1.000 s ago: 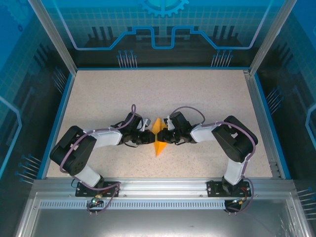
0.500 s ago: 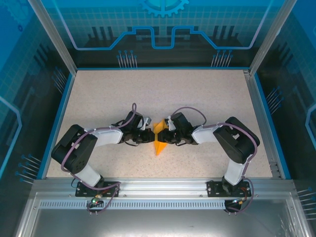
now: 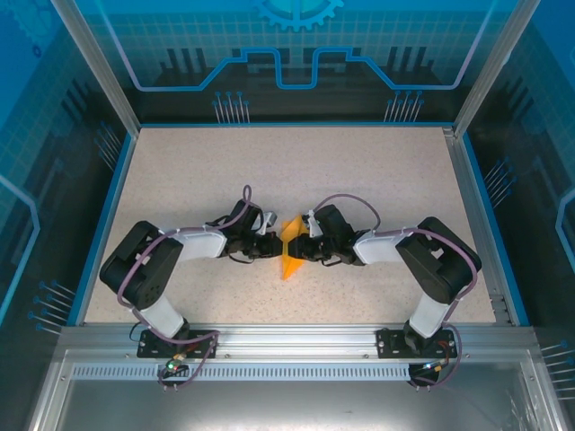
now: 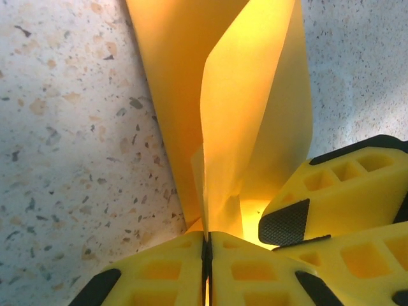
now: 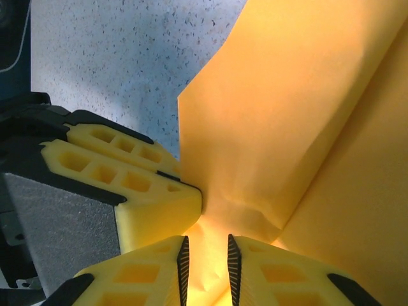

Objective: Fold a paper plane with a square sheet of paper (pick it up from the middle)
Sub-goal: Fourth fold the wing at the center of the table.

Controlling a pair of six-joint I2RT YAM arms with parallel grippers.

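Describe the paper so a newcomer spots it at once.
On the speckled table, find where the two arms meet near the middle. Pinched between the left gripper and right gripper is the paper: a small folded piece, pointed toward the arm bases, orange-yellow against black arms and pale tabletop.

The left gripper (image 4: 207,245), jaws pressed together, pinches the folded paper plane (image 4: 248,115) over the speckled table (image 4: 76,127).

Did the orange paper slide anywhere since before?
Yes. The paper slid slightly; its pointed tip is now a little farther from the near rail.
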